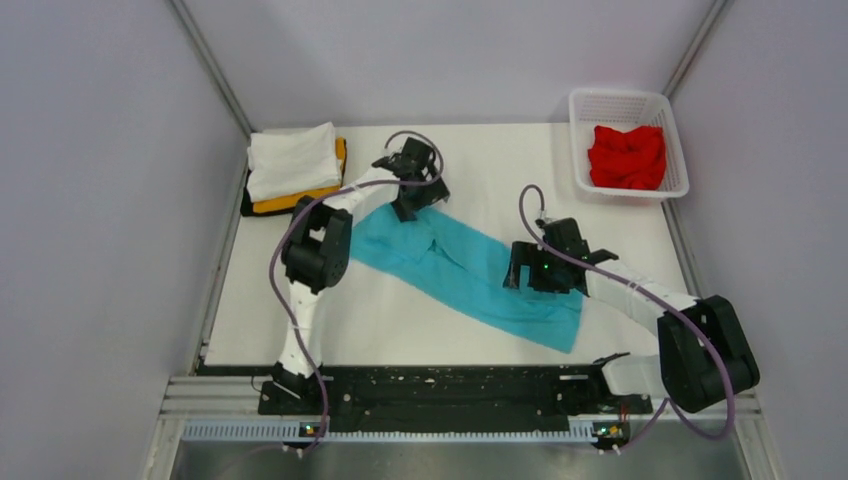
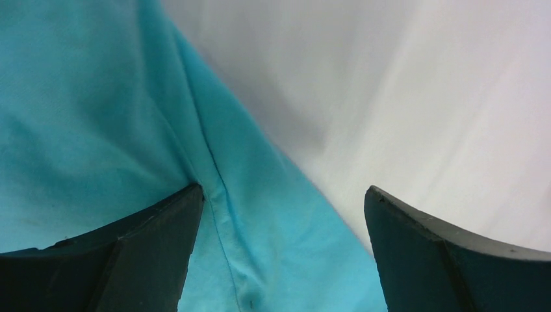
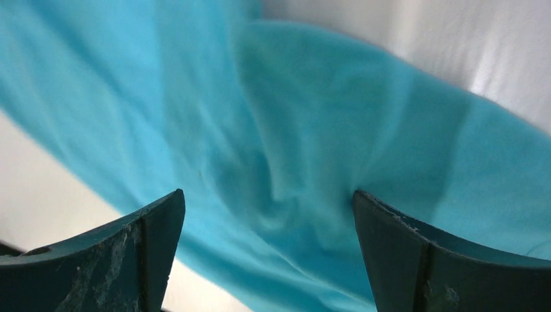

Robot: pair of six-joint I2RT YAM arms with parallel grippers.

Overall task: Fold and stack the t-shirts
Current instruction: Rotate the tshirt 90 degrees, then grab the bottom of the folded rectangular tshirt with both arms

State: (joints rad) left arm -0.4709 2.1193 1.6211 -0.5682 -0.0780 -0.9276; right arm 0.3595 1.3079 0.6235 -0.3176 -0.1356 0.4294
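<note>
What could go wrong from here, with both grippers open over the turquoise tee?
1. The left gripper straddles the edge of the turquoise cloth t-shirt: one finger is over cloth, the other over the bare white table. Closing may catch only the hem and slip.
2. The right gripper sits over wrinkled, layered cloth; it may pinch only the top layer and undo the fold.
3. The shirt lies diagonally, so the next fold could come out skewed.

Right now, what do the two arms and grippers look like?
Both arms have white links and bulky black joints; a purple cable loops along each. The left gripper and right gripper have dark, wedge-shaped fingers; the right fingers look scuffed.
</note>
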